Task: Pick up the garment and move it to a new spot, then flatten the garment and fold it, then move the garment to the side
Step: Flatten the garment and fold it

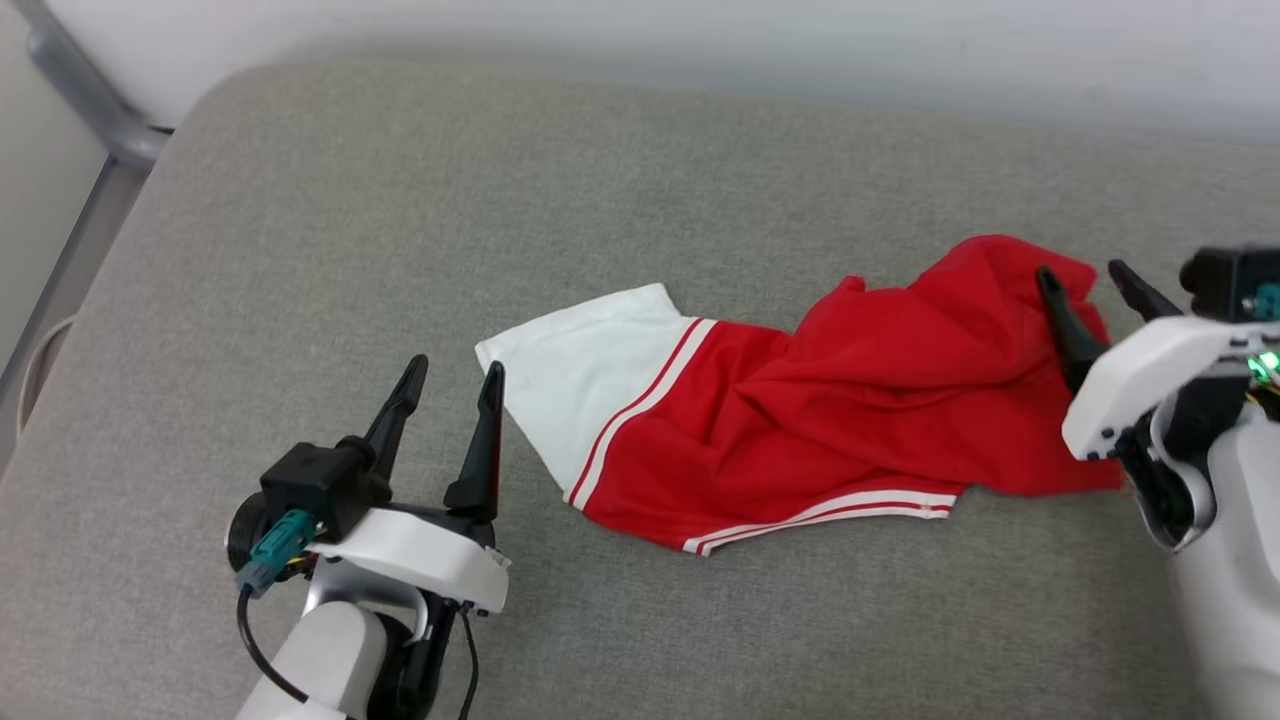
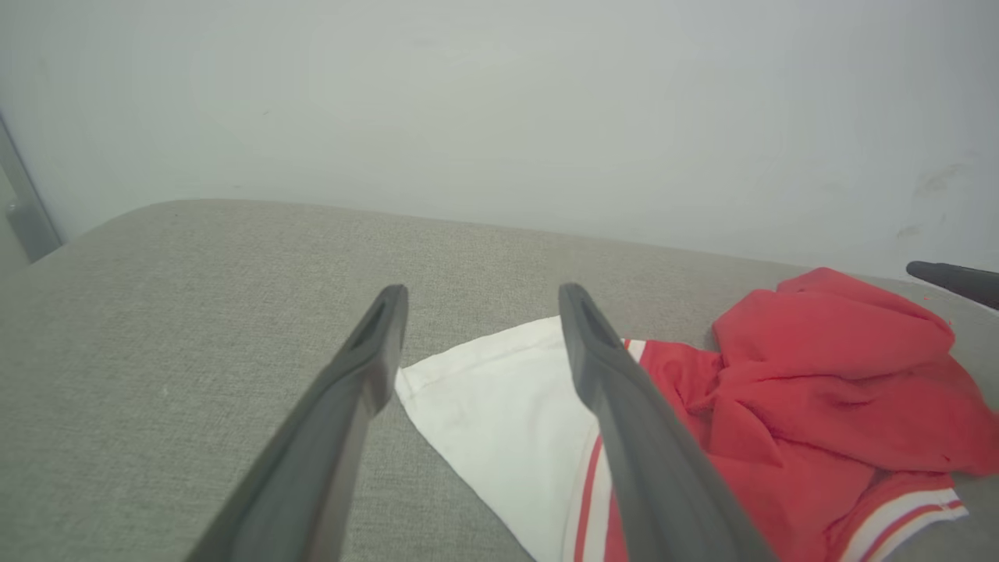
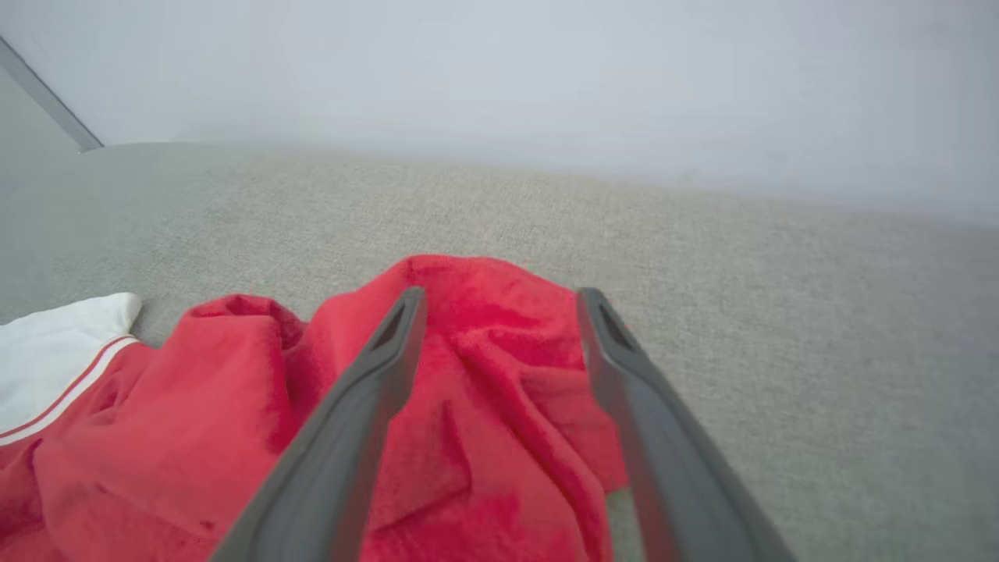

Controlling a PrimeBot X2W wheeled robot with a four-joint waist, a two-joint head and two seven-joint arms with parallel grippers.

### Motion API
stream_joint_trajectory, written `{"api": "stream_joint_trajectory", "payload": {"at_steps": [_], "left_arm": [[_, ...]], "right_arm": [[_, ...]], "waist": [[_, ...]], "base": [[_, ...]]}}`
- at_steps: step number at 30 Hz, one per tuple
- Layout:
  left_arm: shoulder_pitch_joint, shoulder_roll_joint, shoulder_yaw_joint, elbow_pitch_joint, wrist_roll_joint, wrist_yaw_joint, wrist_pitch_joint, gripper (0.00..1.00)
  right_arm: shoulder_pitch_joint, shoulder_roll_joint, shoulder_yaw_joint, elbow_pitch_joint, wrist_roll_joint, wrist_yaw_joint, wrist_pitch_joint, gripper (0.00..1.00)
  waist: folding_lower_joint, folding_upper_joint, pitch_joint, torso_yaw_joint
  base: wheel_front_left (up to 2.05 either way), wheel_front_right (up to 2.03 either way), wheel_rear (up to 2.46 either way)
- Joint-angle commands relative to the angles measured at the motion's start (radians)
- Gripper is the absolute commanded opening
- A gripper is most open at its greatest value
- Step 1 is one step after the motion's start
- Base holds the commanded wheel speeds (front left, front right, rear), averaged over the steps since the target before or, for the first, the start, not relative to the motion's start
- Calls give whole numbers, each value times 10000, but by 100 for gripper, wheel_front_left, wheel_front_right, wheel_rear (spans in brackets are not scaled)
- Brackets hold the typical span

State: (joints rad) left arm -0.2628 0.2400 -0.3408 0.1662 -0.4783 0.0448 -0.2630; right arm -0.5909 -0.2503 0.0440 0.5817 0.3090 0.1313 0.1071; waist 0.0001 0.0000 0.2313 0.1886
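Observation:
The garment (image 1: 800,400) lies crumpled on the grey cushion, a red bundle with a white sleeve (image 1: 580,370) spread toward the left and striped trim along its near edge. Its lettering is hidden in the folds. My left gripper (image 1: 452,375) stands open just left of the white sleeve (image 2: 499,414), its right finger close to the sleeve's corner, nothing between the fingers. My right gripper (image 1: 1085,277) is open over the red cloth's right end (image 3: 499,375), one finger above the fabric and the other beyond its edge. It does not touch the cloth.
The grey cushion (image 1: 500,200) spreads wide behind and to the left of the garment. A pale wall (image 1: 700,40) runs along its far edge. A grey metal rail (image 1: 90,110) stands off the cushion's far left corner.

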Motion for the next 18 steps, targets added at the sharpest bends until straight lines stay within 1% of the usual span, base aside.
{"api": "stream_joint_trajectory", "payload": {"at_steps": [1,4,6,9,10,13,18], "left_arm": [[191,73,121,4,86,80,-24,100],[446,170,201,3,101,179,-24,100],[584,230,241,-13,101,241,-20,100],[806,287,278,-87,76,339,27,100],[806,287,278,-87,76,339,27,100],[970,348,281,-178,49,433,105,100],[1153,424,276,-271,18,491,175,100]], "right_arm": [[386,138,-262,-198,-253,-10,-657,100],[1002,310,-598,-558,-620,-10,-1473,100],[1446,441,-831,-883,-842,-10,-1808,100],[2249,722,-1160,-1353,-1063,-9,-1676,100],[2249,722,-1160,-1353,-1063,-9,-1676,100],[3015,924,-1437,-1861,-1169,-10,-1110,100],[4018,1115,-1641,-2476,-895,-9,499,100]], "waist": [[-1,0,-413,-325],[-1,0,-741,-548],[-1,0,-929,-673],[-1,0,-1152,-840],[-1,0,-1152,-840],[-1,0,-1290,-944],[-1,0,-1357,-1055]], "base": [[0,0,0],[0,0,0],[0,0,0],[0,0,0],[0,0,0],[0,0,0],[0,0,0]]}}
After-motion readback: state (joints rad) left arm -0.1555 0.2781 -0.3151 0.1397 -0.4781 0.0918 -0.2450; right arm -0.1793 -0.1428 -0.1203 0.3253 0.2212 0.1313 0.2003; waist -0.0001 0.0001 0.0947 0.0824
